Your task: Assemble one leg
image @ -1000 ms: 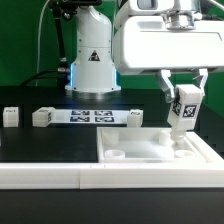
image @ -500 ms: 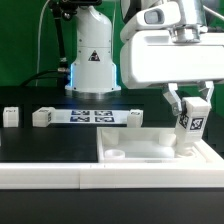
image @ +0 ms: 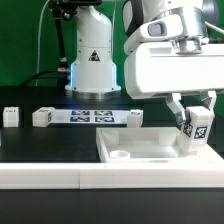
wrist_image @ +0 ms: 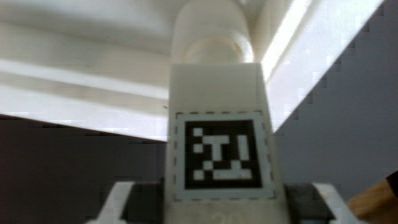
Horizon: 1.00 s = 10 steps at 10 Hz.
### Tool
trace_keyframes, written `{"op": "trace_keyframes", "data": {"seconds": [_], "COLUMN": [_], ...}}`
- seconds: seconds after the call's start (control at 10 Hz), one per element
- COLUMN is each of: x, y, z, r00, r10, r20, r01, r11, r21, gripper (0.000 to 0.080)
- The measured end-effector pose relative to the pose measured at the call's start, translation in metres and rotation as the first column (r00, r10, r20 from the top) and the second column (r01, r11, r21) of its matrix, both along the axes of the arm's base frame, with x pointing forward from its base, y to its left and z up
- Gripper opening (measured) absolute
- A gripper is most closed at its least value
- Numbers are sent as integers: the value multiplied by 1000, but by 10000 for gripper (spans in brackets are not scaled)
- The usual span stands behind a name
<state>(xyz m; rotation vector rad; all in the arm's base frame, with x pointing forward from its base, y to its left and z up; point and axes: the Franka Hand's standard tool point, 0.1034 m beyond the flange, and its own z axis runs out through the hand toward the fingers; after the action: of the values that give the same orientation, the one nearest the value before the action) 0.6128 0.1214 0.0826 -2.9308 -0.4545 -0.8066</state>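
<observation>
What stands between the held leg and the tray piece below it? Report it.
Nothing visible. The gripper is shut on the leg, upright over the white tray piece at its corner on the exterior view's right. No loose part lies there.

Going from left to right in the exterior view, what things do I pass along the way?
First a small white part at the edge → second white part → marker board → third white part → the leg, gripped by the fingers.
</observation>
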Motion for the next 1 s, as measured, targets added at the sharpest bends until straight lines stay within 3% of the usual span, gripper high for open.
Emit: {"op": "trace_keyframes", "data": {"seconds": [0.4, 0.5, 0.6, 1.0], "x": [-9, -9, -9, -9], "y": [-3, -3, -3, -3], "z": [-2, -2, -2, -2], "r00": [999, 999, 999, 999], "r10": [-5, -5, -5, -5], "r20": [38, 37, 37, 37], "r01": [5, 5, 5, 5], "r11": [1000, 1000, 1000, 1000], "r21": [5, 5, 5, 5], "gripper": [292, 479, 592, 638]}}
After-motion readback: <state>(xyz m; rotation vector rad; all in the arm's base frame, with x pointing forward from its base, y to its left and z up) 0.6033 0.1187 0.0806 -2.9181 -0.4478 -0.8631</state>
